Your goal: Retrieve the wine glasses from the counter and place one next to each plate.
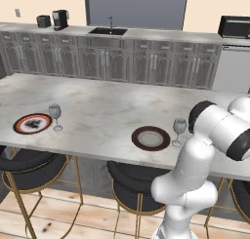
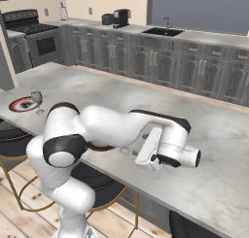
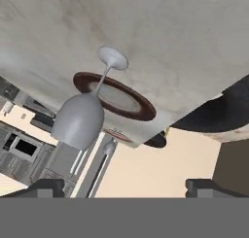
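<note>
Though veined, smooth marble counter (image 1: pixel 107 111)

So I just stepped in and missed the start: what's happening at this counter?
The robot arm is setting wine glasses beside plates on the marble counter. One glass stands right of the red-rimmed plate, the other glass right of the brown-rimmed plate. The pincer is open and holds nothing, with the second glass just in front of it.

No readable text, labels or signs; distant appliances perhaps too blurred.
</note>
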